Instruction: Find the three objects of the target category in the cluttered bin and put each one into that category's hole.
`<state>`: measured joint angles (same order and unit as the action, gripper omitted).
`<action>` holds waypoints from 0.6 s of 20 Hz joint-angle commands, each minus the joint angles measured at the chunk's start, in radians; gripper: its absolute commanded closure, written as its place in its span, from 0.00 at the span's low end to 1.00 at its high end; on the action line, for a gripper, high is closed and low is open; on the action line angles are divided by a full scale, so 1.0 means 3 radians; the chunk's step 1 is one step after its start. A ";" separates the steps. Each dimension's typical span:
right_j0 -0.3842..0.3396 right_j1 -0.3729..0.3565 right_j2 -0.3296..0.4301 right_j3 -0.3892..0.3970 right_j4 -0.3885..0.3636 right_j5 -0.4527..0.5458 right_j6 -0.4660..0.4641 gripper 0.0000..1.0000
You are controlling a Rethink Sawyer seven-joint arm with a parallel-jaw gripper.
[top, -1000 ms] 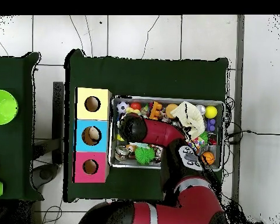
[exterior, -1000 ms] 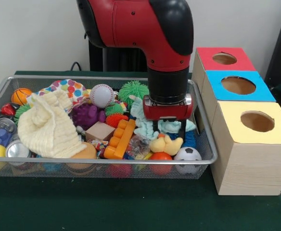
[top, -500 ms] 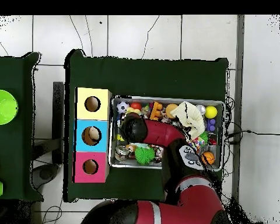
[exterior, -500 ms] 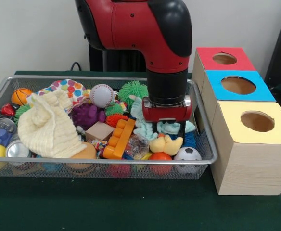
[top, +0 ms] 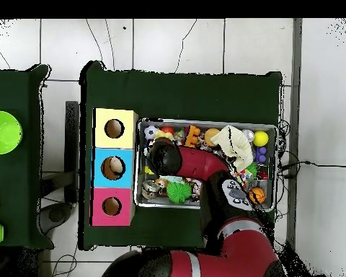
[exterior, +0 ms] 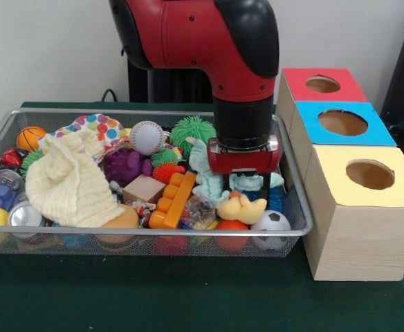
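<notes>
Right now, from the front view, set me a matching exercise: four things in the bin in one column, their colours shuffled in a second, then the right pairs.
Things:
1. spiky ball
2. stacked toy brick
3. knitted cloth
4. lumpy toy beside the baseball

Colours:
A. cream
B. purple
C. green
D. orange

Pairs: 1-C, 2-D, 3-A, 4-B.
</notes>
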<state>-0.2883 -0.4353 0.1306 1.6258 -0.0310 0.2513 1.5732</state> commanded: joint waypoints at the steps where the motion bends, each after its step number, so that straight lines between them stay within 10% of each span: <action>1: -0.0072 -0.0132 0.0315 -0.0001 -0.0001 0.0116 0.0325 0.00; 12: -0.0172 -0.0246 0.0401 0.0057 0.0049 0.0240 0.0322 0.00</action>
<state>-0.2982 -0.5188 0.1644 1.6280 -0.0310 0.2573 1.5732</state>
